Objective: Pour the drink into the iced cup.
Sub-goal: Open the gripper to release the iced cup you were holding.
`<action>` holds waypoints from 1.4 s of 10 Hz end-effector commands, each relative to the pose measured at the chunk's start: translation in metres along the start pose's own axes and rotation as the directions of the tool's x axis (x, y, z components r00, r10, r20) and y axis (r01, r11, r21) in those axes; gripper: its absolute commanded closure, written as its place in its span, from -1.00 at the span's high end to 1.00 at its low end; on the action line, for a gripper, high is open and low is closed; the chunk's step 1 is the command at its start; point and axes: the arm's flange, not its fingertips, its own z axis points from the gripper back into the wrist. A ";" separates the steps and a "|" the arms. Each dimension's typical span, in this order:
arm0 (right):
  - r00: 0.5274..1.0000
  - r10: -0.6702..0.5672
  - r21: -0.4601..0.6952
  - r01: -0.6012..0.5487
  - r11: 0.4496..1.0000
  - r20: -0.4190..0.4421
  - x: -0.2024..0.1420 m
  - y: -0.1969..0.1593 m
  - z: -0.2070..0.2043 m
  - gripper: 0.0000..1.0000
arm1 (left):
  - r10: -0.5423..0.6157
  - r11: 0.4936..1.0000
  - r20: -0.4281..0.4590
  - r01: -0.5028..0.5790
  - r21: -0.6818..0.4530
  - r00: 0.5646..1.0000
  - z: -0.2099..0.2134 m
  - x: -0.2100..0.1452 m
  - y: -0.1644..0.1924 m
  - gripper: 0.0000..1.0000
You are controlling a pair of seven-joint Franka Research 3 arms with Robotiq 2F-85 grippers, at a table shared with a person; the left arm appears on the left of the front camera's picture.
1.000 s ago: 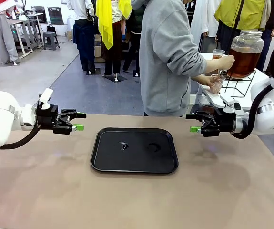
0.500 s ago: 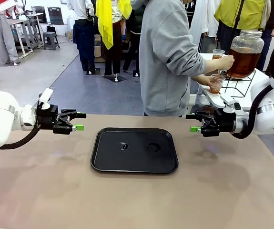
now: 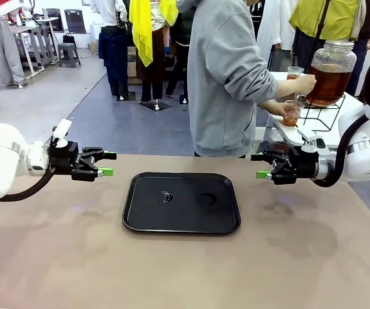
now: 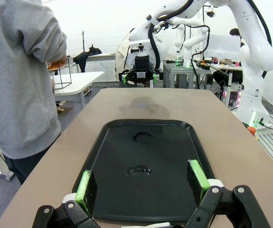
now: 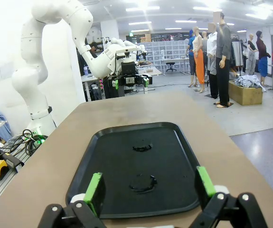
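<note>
The drink [image 3: 327, 82] is amber liquid in a large clear glass jar with a tap, on a wire stand at the far right. A person in a grey hoodie [image 3: 226, 77] holds the cup [image 3: 291, 115] under the tap; amber liquid shows in it, and I cannot make out ice. My left gripper [image 3: 109, 163] [image 4: 141, 179] hovers open and empty left of the black tray [image 3: 146, 212]. My right gripper [image 3: 259, 165] [image 5: 149, 184] hovers open and empty to the tray's right. The two grippers face each other across the tray [image 4: 174, 152] [image 5: 122, 156].
A second cup [image 3: 295, 72] stands on the white side table beside the jar. Wet ring marks [image 3: 206, 199] lie on the tray. The brown tabletop [image 3: 185, 270] spreads in front of the tray. Mannequins stand farther off behind.
The cup under the tap has turned from nearly clear to amber as drink ran into it. Both arms have stayed still.
</note>
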 end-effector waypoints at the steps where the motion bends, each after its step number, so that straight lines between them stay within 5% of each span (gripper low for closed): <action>1: 1.000 -0.006 0.001 0.006 1.000 -0.002 0.003 0.000 -0.001 1.00 | 0.002 1.000 0.000 -0.002 -0.001 1.000 -0.001 0.002 0.000 1.00; 14: 1.000 -0.006 0.001 0.006 1.000 -0.002 0.003 0.000 -0.001 1.00 | 0.002 1.000 0.000 -0.002 -0.001 1.000 -0.001 0.002 0.000 1.00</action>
